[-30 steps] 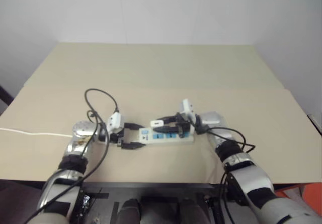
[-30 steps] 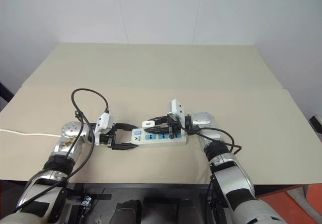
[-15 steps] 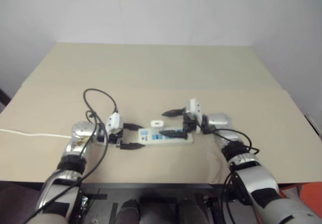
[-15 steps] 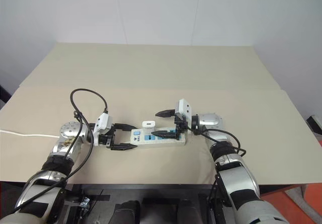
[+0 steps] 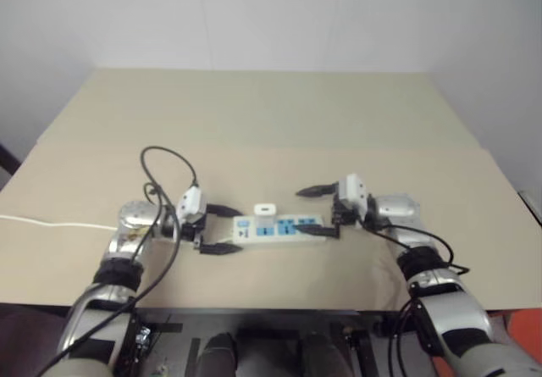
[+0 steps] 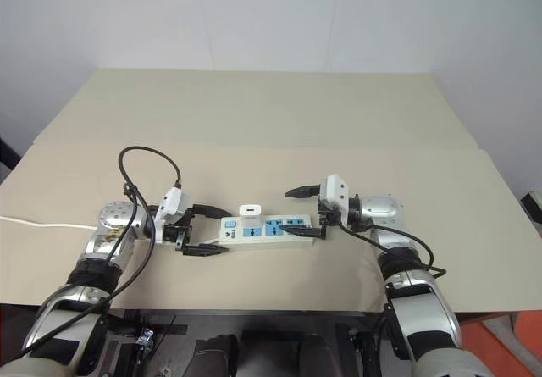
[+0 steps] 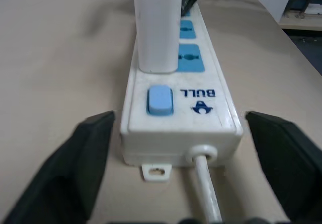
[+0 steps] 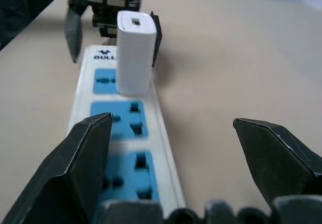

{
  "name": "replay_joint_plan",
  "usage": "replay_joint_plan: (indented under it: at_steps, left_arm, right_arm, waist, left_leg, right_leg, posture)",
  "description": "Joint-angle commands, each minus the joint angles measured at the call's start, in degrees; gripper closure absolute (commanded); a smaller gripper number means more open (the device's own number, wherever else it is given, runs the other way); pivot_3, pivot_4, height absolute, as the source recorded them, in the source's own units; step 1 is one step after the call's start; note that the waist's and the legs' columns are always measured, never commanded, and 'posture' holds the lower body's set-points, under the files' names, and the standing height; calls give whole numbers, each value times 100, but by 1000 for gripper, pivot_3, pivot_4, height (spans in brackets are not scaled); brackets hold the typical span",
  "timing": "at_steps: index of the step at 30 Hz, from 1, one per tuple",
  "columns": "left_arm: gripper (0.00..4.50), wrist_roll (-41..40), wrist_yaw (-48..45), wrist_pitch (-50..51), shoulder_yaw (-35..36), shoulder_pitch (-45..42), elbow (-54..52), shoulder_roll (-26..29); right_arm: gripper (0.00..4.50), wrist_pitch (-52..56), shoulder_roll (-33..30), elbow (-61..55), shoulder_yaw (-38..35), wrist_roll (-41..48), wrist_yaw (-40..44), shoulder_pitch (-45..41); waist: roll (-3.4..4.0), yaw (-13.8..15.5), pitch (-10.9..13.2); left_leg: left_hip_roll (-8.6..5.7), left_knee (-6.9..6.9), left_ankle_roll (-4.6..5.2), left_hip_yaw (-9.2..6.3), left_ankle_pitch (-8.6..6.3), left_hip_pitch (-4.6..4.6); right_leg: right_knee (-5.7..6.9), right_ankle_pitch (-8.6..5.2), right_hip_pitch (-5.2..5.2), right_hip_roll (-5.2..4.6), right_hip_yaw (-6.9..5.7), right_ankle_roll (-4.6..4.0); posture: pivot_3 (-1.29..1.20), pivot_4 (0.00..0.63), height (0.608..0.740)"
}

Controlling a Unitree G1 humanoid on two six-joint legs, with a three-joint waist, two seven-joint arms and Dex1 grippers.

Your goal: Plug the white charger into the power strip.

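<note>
I see the small white rounded cube charger standing upright in the blue socket panel nearest the switch of the long white plastic power strip, so I judge the plugging done and the step in hand is backing both arms away cleanly. My left gripper has its black fingers spread wide, straddling the strip's cord end without touching it; my right gripper is likewise open around the far end, apart from the charger. I would draw each hand straight outward along the strip's length. The thin white cord trails across the beige tabletop behind my left fingers, where it could snag.
</note>
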Motion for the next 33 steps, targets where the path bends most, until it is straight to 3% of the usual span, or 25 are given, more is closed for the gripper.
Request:
replay_joint_plan:
  at_steps: [1, 8, 13, 17, 23, 26, 33]
  left_arm:
    - [41, -407, -192, 128, 142, -21, -379, -4]
    - [41, -1277, -210, 1135, 388, 295, -1627, 379]
    - [41, -1254, -220, 1484, 362, 629, -2166, 1612]
    - [41, -869, -219, 880, 541, 723, -1698, 2296]
    - [41, -743, -76, 710, 797, 762, -1241, 2451]
    - [41, -897, -91, 1155, 827, 887, -1503, 2503]
    - [41, -823, 142, 952, 877, 1131, -1694, 2297]
  right_arm:
    - [0, -1, -173, -381, -171, 136, 40, 31]
    - [0, 143, -525, -909, -387, 384, 120, 335]
    - [0, 962, -1258, -1574, -478, 496, 262, 530]
    - [0, 1058, -2221, -1948, -200, -14, 609, 730]
    - [0, 2605, -2965, -2728, -178, -99, 477, 854]
    - [0, 2896, -3307, -3301, -378, -54, 329, 1258]
    - [0, 3280, -3607, -4158, -961, 148, -168, 2289]
  waist:
    - [2, -5, 3]
    - [4, -14, 11]
    - [12, -38, 29]
    - [20, 12, 35]
    - [20, 16, 35]
    - [20, 15, 35]
    - [20, 19, 35]
  left_leg:
    - [0, -1, 0, 0, 0, 0]
    - [0, -2, 0, 0, 0, -4]
    - [1, -5, 0, 0, 0, -5]
    - [0, -23, -1, 4, 1, -6]
    - [1, -23, -3, 14, 9, -62]
    - [2, -23, -3, 14, 10, -82]
    - [1, -21, -3, 14, 10, -86]
  right_leg:
    - [0, 0, -1, 1, 0, 0]
    - [-3, 0, -2, 0, 2, 1]
    - [-2, -2, -10, 0, 6, 3]
    - [-14, -6, -20, -2, 7, 3]
    - [-6, -2, -84, -2, 15, -4]
    - [-5, 10, -97, -2, 12, -25]
    - [-9, 1, -98, -4, 10, -10]
  posture:
    - [0, 150, 740]
    - [0, 150, 740]
    - [0, 150, 740]
    - [0, 150, 740]
    - [0, 150, 740]
    - [0, 150, 740]
    - [0, 150, 740]
